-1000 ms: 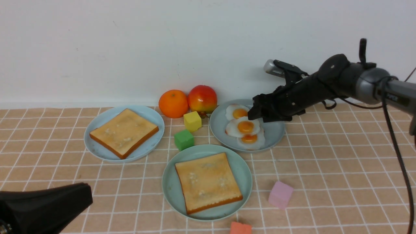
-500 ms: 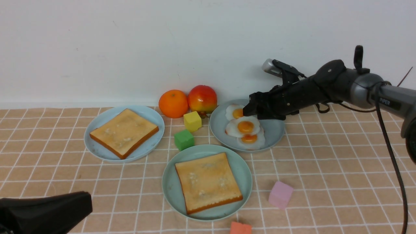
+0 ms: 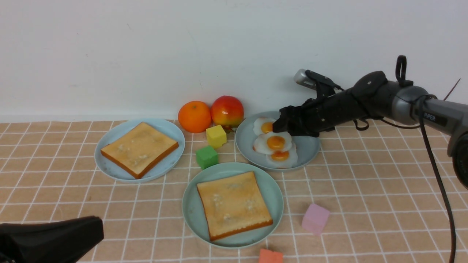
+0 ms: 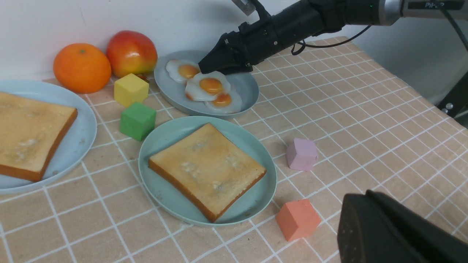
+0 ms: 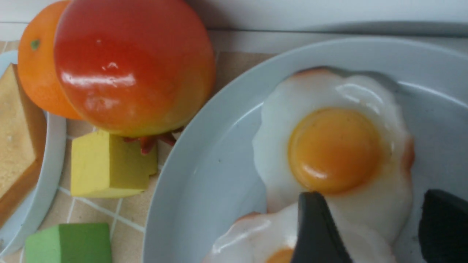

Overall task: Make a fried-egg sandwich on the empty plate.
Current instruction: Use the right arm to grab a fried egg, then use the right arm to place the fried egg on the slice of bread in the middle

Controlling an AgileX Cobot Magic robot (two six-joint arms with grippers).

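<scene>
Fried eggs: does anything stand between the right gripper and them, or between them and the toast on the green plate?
Nothing visible does. The right gripper is open just over the fried eggs on their grey-blue plate. The green plate with its toast lies directly next to it; the green cube stands off to the side.

The apple (image 5: 131, 69) and the fried egg (image 5: 334, 149) shine glossy, like smooth plastic. The grey-blue plate (image 5: 204, 175) under it looks smooth, satin plastic. The tablecloth (image 3: 365, 190) is matt cloth. The toast (image 3: 234, 204) on the mint-green plate (image 3: 190, 208) looks matt, faintly rough.
</scene>
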